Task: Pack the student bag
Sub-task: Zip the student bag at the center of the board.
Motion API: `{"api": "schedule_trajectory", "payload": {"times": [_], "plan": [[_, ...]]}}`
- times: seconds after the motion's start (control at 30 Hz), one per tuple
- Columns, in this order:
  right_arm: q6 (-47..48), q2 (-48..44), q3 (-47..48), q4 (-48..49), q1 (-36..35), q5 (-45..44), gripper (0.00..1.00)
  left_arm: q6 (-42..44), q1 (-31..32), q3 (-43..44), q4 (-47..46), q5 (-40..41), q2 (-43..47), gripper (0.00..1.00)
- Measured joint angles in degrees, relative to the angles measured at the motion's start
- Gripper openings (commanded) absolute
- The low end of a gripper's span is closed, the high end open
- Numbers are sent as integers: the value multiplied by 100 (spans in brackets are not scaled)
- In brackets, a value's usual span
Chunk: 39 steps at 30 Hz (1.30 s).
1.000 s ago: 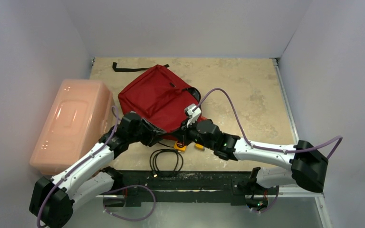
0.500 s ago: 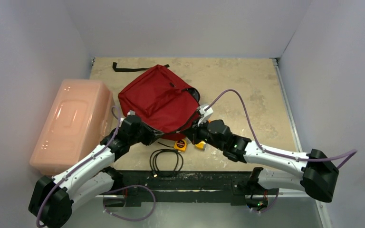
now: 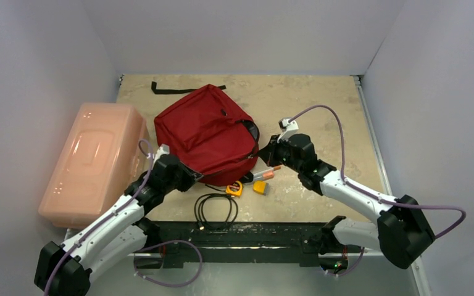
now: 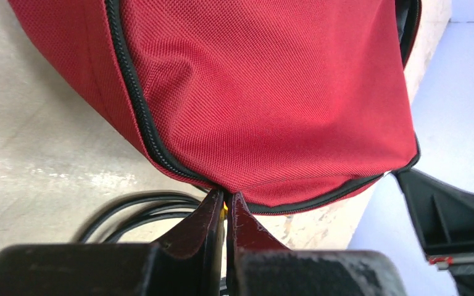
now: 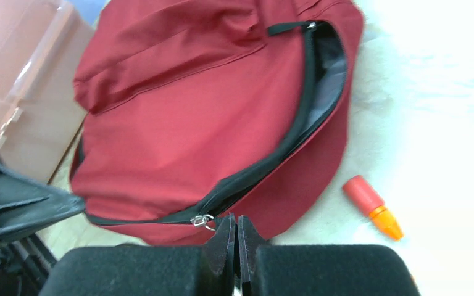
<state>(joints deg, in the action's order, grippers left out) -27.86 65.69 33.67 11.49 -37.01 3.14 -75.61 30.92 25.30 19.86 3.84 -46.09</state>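
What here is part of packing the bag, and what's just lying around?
Part of the job: red backpack; left gripper and right gripper, both shut at its edge; probably to go in: coiled black cable, yellow tape measure, red-orange tube, small yellow object.

Seemingly lying about: pale pink plastic box.

Setting: a robotics laboratory test cell, not a lived-in room. Indicators:

- Plain pale grey wall panels (image 3: 241,31) enclose the work area at the back and on both sides.
- The beige stone-patterned tabletop (image 3: 321,117) has a metal rail (image 3: 370,139) along its right edge.
- Two white-and-black robot arms, left (image 3: 108,216) and right (image 3: 358,194), stand on a black mounting bar (image 3: 253,237) at the near edge.
- Exposed purple cables (image 3: 339,132) run along the arms.
- Test props are laid out: a pale pink rigid plastic box (image 3: 95,160) and a dark red fabric student bag (image 3: 203,132).
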Motion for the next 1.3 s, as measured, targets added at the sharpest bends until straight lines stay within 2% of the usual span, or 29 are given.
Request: {"api": "schedule_trajectory", "payload": {"times": [0.07,0.17,0.23,0.27,0.37,0.43,0.5,0.63,0.73,0.87,0.93,1.07,1.13,1.23,1.3], "plan": [[103,219,87,55,313,317,0,267,-2,-2,103,83,76,0],[214,256,138,111,420,638,0,951,-11,0,125,28,101,32],[295,247,186,179,420,876,0,1565,-17,11,120,-175,107,59],[332,247,205,201,422,964,0,1853,-22,17,92,-326,120,69],[422,247,225,223,446,1211,0,2732,-7,168,4,-927,170,80],[448,227,234,199,446,1338,0,3112,160,435,-20,-1117,118,81],[448,197,260,149,446,1445,0,3510,549,903,-116,-1102,-85,77],[297,42,387,-72,446,1576,0,4260,1506,1777,-656,-627,-793,67],[146,-131,435,-138,444,1606,0,4854,2031,2100,-1228,-236,-1449,62],[35,-195,490,-168,442,1611,0,5410,2223,2138,-1775,304,-2240,52],[-7,-195,490,-184,442,1615,0,5565,2225,2059,-2044,557,-2430,45],[-96,-195,509,-271,442,1613,0,5768,2225,1980,-2441,914,-2658,38],[-136,-195,560,-339,442,1611,0,5788,2236,1980,-2533,999,-2712,37],[-188,-195,638,-409,442,1591,0,5831,2236,1969,-2616,1049,-2787,48],[-225,-181,693,-455,442,1589,0,5853,2236,1917,-2651,1019,-2791,51]]}}
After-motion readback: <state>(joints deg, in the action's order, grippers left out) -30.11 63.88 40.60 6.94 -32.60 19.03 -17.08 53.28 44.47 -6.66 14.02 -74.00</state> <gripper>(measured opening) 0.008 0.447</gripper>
